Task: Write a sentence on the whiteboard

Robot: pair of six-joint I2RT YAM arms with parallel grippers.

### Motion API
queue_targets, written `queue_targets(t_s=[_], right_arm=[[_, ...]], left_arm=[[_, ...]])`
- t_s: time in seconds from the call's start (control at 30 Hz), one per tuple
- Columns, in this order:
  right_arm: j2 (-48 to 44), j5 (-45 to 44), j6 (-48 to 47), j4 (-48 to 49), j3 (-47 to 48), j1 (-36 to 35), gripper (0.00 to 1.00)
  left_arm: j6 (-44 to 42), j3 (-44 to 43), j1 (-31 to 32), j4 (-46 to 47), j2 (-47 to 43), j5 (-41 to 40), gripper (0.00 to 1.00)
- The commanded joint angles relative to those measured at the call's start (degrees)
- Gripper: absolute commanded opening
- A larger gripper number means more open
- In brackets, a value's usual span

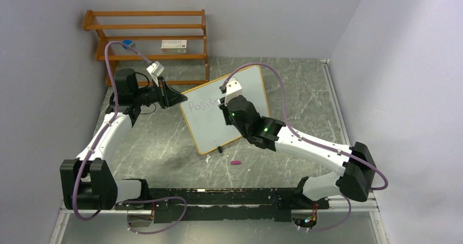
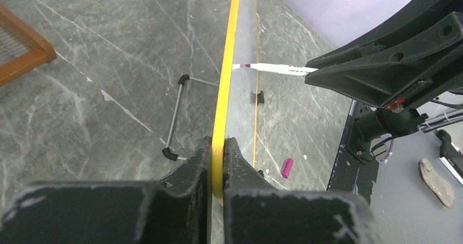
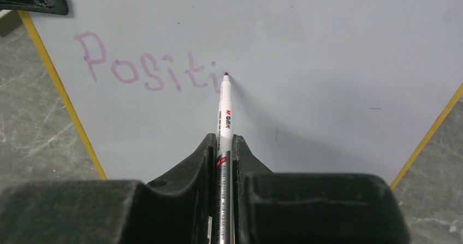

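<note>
– While the whiteboard (image 1: 215, 129) stands tilted at the centre of the top view, what secures it?
– It is secured by the left gripper (image 2: 218, 146). Its fingers are closed narrow on the board's yellow-wood edge, at the board's upper left corner in the top view. In the left wrist view, the edge runs up-frame from between the two fingers.
– What is the state of the right gripper (image 3: 223, 140)?
– It is clamped on a white marker (image 3: 225, 110). The barrel lies between the fingers at the lower centre of the right wrist view. The tip points up-frame and meets the board surface.
– Where is the writing (image 3: 144, 69)?
– It is at the upper left of the board in the right wrist view. The purple letters read "Positi". The marker tip sits just right of the last letter.
– What other items are present?
– A pink cap (image 1: 235, 162) lies on the grey marbled table (image 1: 158, 146), just below the board's lower edge in the top view. A wooden shelf (image 1: 147, 28) stands at the upper left of that view.
</note>
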State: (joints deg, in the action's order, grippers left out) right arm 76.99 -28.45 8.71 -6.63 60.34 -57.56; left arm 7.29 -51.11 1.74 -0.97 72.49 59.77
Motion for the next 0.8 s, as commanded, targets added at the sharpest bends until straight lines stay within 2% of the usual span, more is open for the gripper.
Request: queue_targets(t_s=[0.0,0.27,0.77], right_arm=[[0.52,-0.81,-0.54,2.46,1.57,0.42,0.00],[1.51,-1.26,-0.89,1.97,2.19,0.35,0.00],[0.79,-1.72,0.64,-5.06,1.85,0.41,0.00]], left_arm=[[-4.74,-0.48,0.75,-1.94,0.64,-2.03,0.05],[-4.55,-0.48,0.72,-1.78,0.65,-1.74,0.05],[-4.65,-0.57,0.75,-1.77,0.78,-1.72,0.05]])
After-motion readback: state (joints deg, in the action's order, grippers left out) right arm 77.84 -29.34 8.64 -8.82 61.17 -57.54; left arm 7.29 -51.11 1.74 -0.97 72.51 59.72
